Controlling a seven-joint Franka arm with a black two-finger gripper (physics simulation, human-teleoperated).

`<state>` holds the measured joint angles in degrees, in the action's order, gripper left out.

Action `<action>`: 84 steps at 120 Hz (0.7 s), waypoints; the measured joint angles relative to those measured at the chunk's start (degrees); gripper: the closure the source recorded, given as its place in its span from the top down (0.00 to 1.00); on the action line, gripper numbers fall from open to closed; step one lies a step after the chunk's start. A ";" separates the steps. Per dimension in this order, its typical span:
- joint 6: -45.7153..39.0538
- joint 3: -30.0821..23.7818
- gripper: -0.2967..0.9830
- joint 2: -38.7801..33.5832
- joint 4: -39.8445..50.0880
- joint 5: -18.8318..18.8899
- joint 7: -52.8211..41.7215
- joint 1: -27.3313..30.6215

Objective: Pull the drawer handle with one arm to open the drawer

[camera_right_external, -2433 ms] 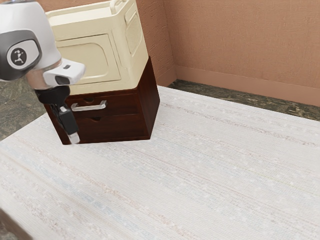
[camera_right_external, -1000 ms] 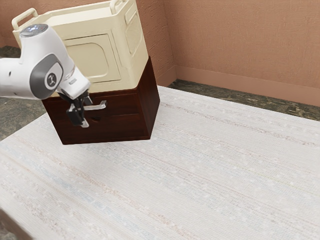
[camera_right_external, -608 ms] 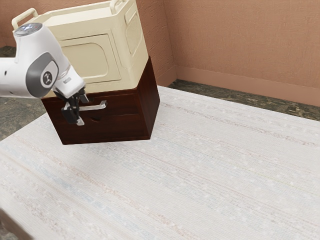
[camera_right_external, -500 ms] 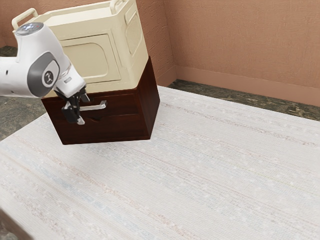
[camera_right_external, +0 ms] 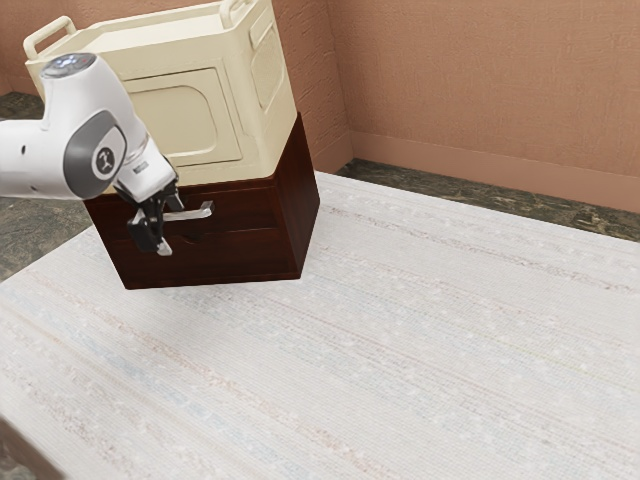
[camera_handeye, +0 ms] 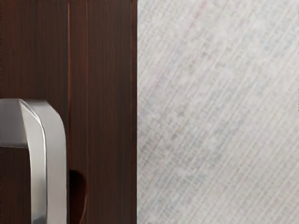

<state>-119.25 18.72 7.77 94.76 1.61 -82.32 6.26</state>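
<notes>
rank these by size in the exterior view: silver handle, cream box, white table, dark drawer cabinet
Largest to smallest, as they look there:
1. white table
2. cream box, partly behind the arm
3. dark drawer cabinet
4. silver handle

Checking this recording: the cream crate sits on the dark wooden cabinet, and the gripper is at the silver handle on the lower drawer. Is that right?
One detail is wrong: the silver handle is on the upper drawer, as the exterior view shows. The cream crate does sit on the dark wooden cabinet, and the gripper is at that handle.
</notes>
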 joint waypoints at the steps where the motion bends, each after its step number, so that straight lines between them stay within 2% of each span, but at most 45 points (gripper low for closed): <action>1: 0.00 0.00 0.77 -0.03 0.00 -0.02 -0.02 -0.01; 53: 1.30 -0.14 0.77 -0.62 0.68 -0.64 -0.67 -0.14; 84: 2.78 -0.47 0.77 -3.62 3.85 -0.80 -0.79 -0.20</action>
<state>-116.47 18.25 4.15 98.61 0.81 -83.11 6.06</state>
